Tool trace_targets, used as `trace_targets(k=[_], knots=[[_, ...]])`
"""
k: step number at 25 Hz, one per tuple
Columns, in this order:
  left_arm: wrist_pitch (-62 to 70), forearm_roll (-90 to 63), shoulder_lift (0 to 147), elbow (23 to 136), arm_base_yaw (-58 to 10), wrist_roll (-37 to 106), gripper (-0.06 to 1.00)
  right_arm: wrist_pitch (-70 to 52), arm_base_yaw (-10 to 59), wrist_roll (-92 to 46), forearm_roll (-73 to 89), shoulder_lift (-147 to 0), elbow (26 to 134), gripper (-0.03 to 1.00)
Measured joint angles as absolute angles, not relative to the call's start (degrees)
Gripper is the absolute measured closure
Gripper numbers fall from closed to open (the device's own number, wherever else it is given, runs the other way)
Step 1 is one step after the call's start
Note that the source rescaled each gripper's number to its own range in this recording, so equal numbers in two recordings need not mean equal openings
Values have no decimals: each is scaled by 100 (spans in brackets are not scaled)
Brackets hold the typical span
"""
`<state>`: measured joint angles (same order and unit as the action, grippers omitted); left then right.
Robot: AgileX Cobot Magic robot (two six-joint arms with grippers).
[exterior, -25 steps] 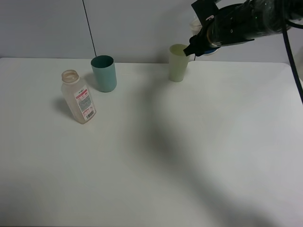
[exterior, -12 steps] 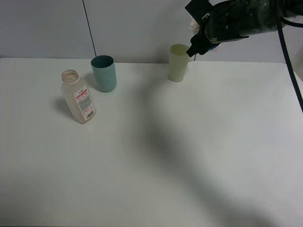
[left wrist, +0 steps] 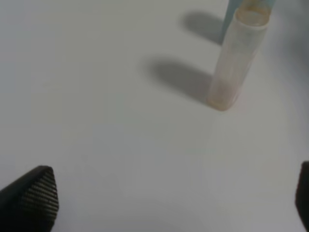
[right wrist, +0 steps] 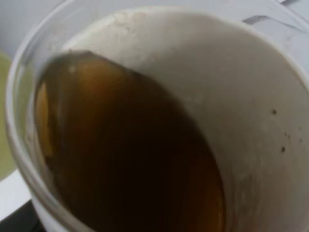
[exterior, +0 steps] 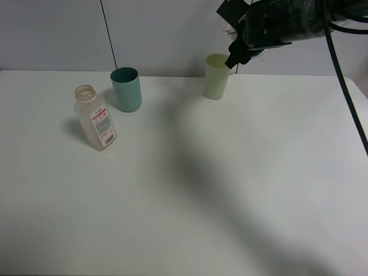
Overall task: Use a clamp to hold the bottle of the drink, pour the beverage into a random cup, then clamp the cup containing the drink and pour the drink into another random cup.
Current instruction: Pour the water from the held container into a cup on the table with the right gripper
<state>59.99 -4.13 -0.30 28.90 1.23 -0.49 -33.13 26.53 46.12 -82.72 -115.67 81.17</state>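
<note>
My right gripper (exterior: 241, 50) hangs at the back right, shut on the cup containing the drink (right wrist: 217, 72), which it holds tilted just above the rim of the pale yellow-green tumbler (exterior: 217, 76). The arm hides most of that cup in the high view. In the right wrist view brown beverage (right wrist: 125, 159) lies against the lower side of the cup's white inside, and the tumbler's edge (right wrist: 4, 121) shows beside it. The bottle (exterior: 96, 118) stands uncapped at the left. My left gripper (left wrist: 166, 203) is open, well above the table, a little way from the bottle (left wrist: 236, 58).
A teal tumbler (exterior: 126, 89) stands behind and to the right of the bottle. A dark vertical line runs down the grey wall behind it. The white table (exterior: 190, 190) stretches bare across the middle and front, with the arm's shadow on it.
My right arm has shifted left and turned, bringing the tilted cup closer over the pale green tumbler. The bottle and both tumblers have stayed put.
</note>
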Motion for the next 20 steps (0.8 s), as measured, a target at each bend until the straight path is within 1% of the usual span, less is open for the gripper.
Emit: trace_targets(k=[5, 20], knots=[[5999, -413, -30, 2890, 123, -49, -6, -3394, 2654, 4417, -8278, -11567, 8174, 91], [5999, -413, -30, 2890, 123, -49, -6, -3707, 2654, 3201, -8422, -11567, 8181, 91]])
